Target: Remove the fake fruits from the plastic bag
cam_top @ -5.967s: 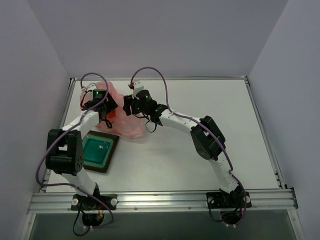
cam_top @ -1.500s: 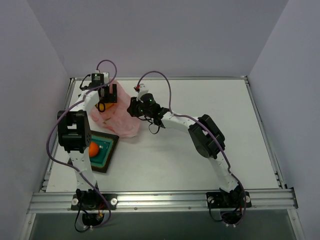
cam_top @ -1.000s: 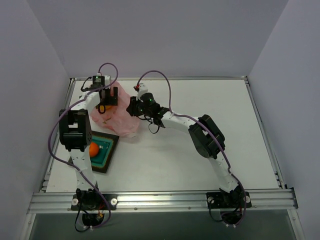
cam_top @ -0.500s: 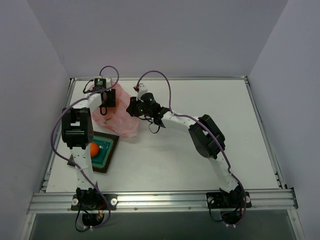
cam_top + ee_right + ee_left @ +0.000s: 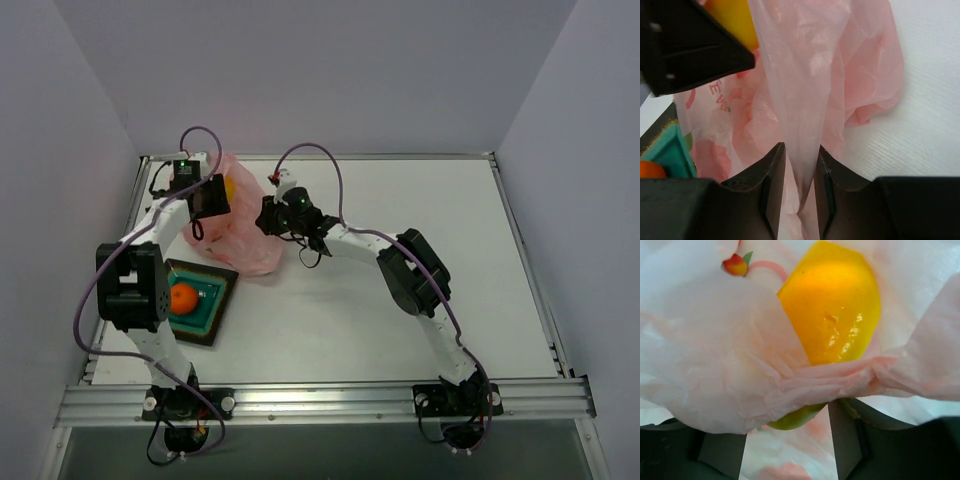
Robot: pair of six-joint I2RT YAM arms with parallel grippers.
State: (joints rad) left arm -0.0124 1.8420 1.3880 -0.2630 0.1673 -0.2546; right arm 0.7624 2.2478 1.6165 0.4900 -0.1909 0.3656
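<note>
The pink plastic bag (image 5: 243,240) lies at the back left of the table. My right gripper (image 5: 268,216) is shut on a stretched fold of its film (image 5: 799,150) at the bag's right side. My left gripper (image 5: 207,196) is at the bag's far left mouth, closed on the yellow-orange fruit. In the left wrist view the oval yellow-orange fruit (image 5: 832,305) is held in the left gripper (image 5: 787,427), half under bag film (image 5: 715,355), its greenish end reaching between the fingertips. It also shows in the top view (image 5: 229,185). The round orange fruit (image 5: 181,298) sits in the tray. The red piece is hidden.
The dark square tray with teal inside (image 5: 222,298) sits just in front of the bag at the left; its teal corner (image 5: 665,150) shows in the right wrist view. The left table rail (image 5: 133,215) runs close beside the left arm.
The orange fruit has come to rest in the tray since 6 s ago. In the last second my left gripper shifted left at the bag mouth and the yellow-orange fruit came into view. The right gripper keeps its hold.
</note>
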